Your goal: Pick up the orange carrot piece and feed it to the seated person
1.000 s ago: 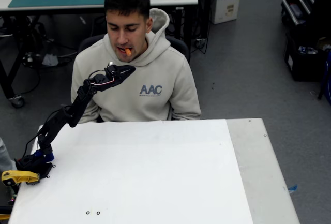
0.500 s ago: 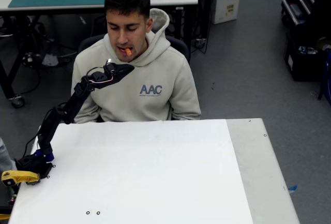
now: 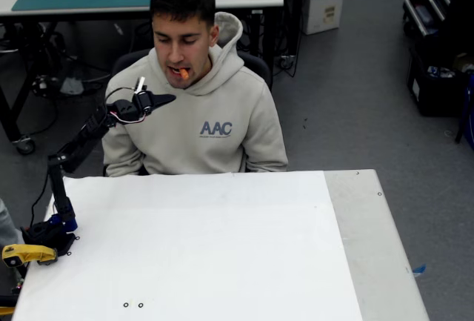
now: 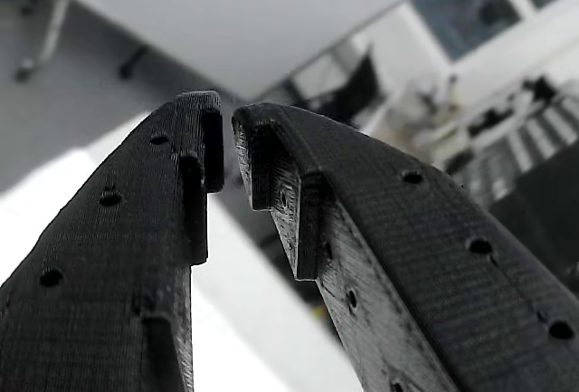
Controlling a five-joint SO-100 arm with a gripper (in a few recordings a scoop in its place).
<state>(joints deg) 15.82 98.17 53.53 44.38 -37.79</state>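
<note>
Small bright orange carrot piece (image 3: 183,73) sits between the lips of the seated person in a beige hoodie (image 3: 200,113). Black two-finger end effector (image 3: 164,99) is raised in front of the person's chest, below and left of the mouth, apart from the carrot. Wrist view: end effector (image 4: 227,152) nearly closed, narrow gap at tips, gripping nothing. White tabletop (image 3: 207,247) below.

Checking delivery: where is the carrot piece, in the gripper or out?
Out. The orange carrot piece sits in the seated person's mouth; the gripper is apart, with nothing between its nearly closed fingers.
</note>
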